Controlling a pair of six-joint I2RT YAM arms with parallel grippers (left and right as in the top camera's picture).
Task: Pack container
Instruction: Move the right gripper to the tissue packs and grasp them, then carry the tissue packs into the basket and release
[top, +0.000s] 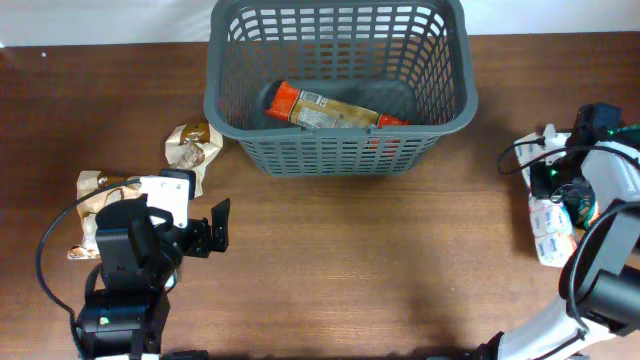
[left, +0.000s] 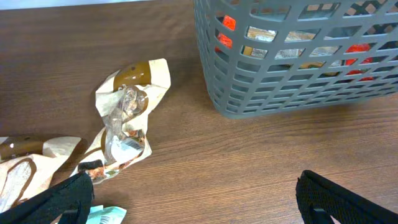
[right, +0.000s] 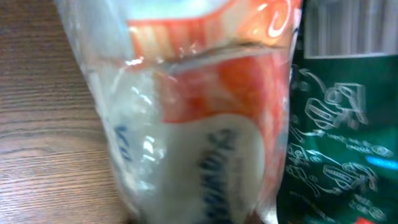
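Note:
The dark grey lattice basket (top: 340, 150) stands at the back centre, and its corner shows in the left wrist view (left: 280, 87). An orange and brown packet (top: 330, 110) lies inside it and is seen through the slots (left: 298, 53). My left gripper (top: 215, 230) is open and empty over bare table (left: 199, 205), in front of and left of the basket. A crumpled cream and brown packet (top: 192, 145) (left: 127, 106) lies left of the basket. My right gripper (top: 545, 178) is at the far right edge over a white and orange packet (right: 199, 124). Its fingers are hidden.
Another cream packet (top: 100, 190) (left: 28, 162) lies by the left arm, with a teal wrapper (left: 106, 214) beside the left finger. White packets (top: 550, 230) and a green packet (right: 342, 137) lie by the right arm. Cables hang around both arms.

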